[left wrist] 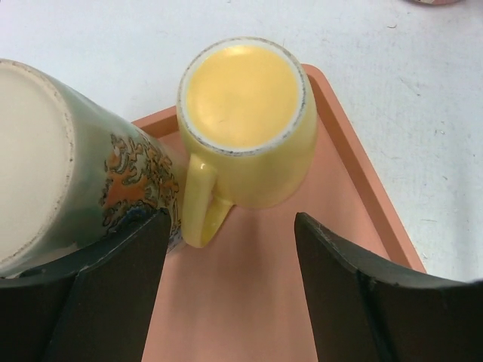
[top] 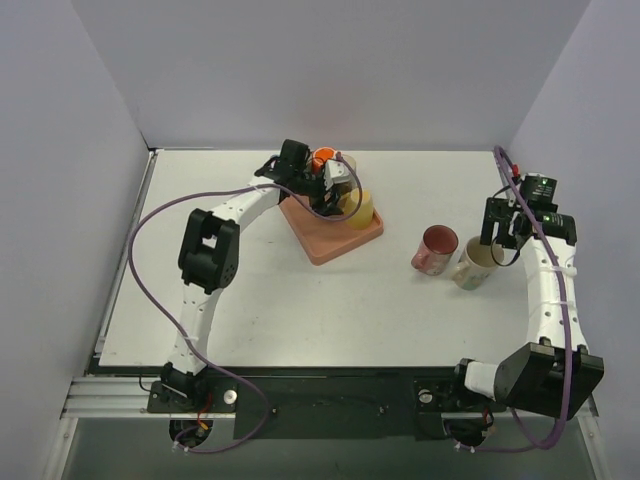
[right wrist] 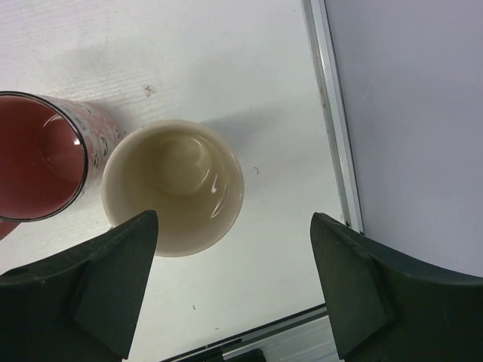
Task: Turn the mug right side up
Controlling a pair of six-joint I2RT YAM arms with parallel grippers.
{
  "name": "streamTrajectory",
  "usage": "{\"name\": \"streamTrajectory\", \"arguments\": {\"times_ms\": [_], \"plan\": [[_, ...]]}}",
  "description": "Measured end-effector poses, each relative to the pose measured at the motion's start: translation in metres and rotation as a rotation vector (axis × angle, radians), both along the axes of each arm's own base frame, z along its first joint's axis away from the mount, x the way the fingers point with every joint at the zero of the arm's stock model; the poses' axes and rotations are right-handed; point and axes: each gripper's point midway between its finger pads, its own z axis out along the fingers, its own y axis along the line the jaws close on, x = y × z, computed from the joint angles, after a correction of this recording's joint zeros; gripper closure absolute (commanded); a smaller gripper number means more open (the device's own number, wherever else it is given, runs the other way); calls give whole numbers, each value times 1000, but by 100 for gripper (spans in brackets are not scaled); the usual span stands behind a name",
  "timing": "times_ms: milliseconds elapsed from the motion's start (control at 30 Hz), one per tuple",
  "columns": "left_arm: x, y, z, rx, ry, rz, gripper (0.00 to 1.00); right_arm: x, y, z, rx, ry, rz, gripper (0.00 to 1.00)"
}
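Observation:
A yellow mug stands upside down on a salmon tray, base up, with its handle pointing toward my left gripper. That gripper is open and empty, just short of the handle. A green and orange patterned mug also stands base up at its left, close against the left finger. In the top view the left gripper hovers over the tray by the yellow mug. My right gripper is open and empty above the table.
A cream mug and a red-lined mug stand upright side by side right of centre, seen in the top view as the cream mug and the red mug. The table's right edge rail runs close by.

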Motion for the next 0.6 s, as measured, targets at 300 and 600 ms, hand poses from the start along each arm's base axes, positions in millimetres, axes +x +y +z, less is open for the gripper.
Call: {"name": "streamTrajectory", "arguments": {"times_ms": [300, 600], "plan": [[12, -8, -17, -7, 2, -8, 24, 5, 30, 10, -4, -30, 117, 23], [1, -5, -27, 45, -44, -101, 39, 7, 44, 16, -49, -33, 206, 23]]}}
